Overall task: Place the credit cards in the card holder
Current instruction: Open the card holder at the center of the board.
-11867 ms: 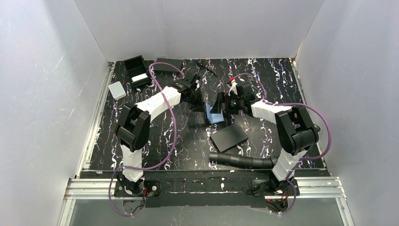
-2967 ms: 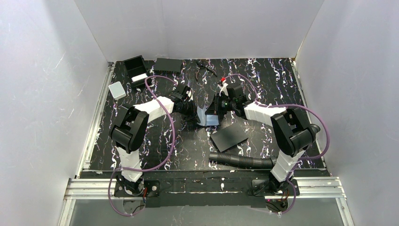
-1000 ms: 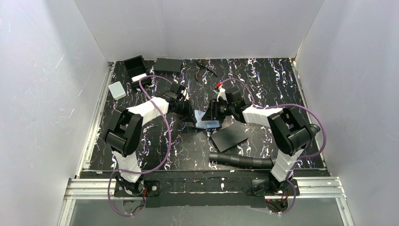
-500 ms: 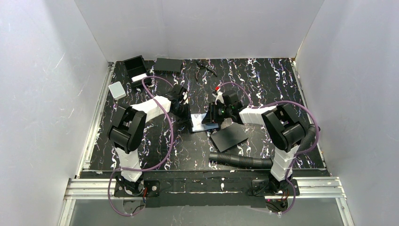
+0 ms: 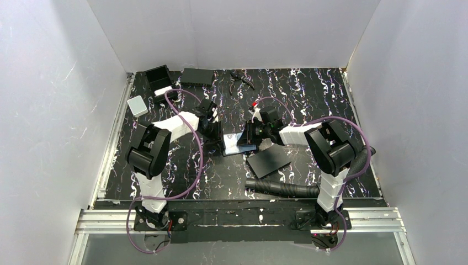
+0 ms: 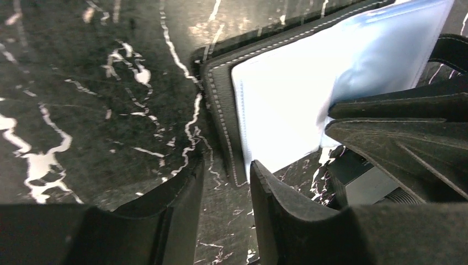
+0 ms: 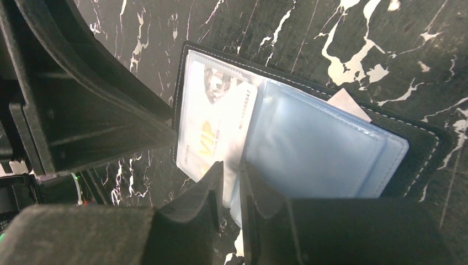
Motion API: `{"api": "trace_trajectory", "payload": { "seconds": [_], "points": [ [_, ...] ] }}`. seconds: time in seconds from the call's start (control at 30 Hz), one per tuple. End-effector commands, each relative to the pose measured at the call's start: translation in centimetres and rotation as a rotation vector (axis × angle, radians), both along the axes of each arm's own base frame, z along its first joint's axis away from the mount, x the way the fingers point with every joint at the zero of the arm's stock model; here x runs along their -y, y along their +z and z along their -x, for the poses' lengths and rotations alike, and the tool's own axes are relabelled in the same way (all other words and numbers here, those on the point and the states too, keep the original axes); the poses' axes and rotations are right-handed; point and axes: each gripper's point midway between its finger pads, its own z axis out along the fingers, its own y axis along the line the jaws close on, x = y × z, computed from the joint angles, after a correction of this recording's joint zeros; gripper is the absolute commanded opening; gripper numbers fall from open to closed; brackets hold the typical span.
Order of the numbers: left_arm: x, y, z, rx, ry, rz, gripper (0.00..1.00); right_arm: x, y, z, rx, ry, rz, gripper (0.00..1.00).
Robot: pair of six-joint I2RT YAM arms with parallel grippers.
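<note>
While your left hand stands part open astride the edge of the card holder, gripping nothing, and your right hand sits nearly closed over the credit card on that holder, midway across the surface, grip uncertain, any push may skid the loose holder.

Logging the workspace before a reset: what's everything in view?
card holder: one, black with clear sleeves, open at centre
credit card: one visible, pale with VIP print, on holder
flat sheet: one, matte black, right of holder
hose: one, black ribbed, near edge
open box: one, black, far left corner
flat box: one, black, far edge
small box: one, pale grey, left side
small dark item: one, far edge
left gripper: one, black, open beside holder
right gripper: one, black, at the card's edge
</note>
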Motion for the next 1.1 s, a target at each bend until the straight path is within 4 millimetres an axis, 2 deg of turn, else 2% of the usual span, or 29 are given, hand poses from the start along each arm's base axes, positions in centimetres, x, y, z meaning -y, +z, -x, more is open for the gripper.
{"api": "trace_trajectory", "payload": {
  "seconds": [0.0,0.07,0.13,0.23,0.43,0.63,0.77,0.93,1.07],
  "points": [
    [-1.5,1.6,-0.4,0.015,0.016,-0.003,0.29,-0.4,1.3,-0.8,0.032,-0.006,-0.02,0.3],
    [-1.0,1.1,-0.2,-0.014,0.018,0.015,0.22,-0.6,1.2,-0.7,0.016,-0.011,-0.039,0.35],
    [-0.2,0.6,-0.2,-0.038,0.029,0.054,0.15,-0.8,1.0,-0.6,-0.002,-0.013,-0.06,0.35],
    [0.7,0.0,-0.3,-0.061,0.042,0.094,0.11,-1.1,0.8,-0.5,-0.021,-0.019,-0.082,0.32],
    [1.3,-0.7,-0.5,-0.076,0.043,0.101,0.09,-1.6,0.4,-0.5,-0.047,-0.016,-0.108,0.29],
    [1.5,-1.4,-0.3,-0.095,0.041,0.1,0.08,-2.4,1.0,-0.4,-0.064,-0.005,-0.171,0.27],
    [0.8,-1.5,-0.2,-0.09,0.036,0.062,0.08,-1.6,1.1,-0.5,-0.055,-0.015,-0.152,0.27],
    [-1.1,-0.2,-0.3,-0.065,0.015,-0.002,0.16,1.1,2.7,-1.5,-0.013,-0.043,-0.086,0.31],
    [-3.1,2.6,-0.2,-0.032,0.017,-0.007,0.38,4.7,3.8,-2.3,0.048,-0.07,0.021,0.44]
  ]
}}
